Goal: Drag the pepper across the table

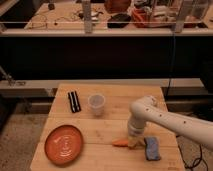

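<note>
An orange pepper [120, 143] lies on the wooden table [110, 127] near the front, right of centre. My gripper [133, 143] comes down from the white arm [165, 117] on the right and sits on the pepper's right end. The part of the pepper under the gripper is hidden.
An orange plate [65, 144] lies at the front left. A clear plastic cup [97, 104] stands in the middle. A black object [74, 101] lies at the back left. A blue sponge [152, 148] lies just right of the gripper. A dark bench runs behind the table.
</note>
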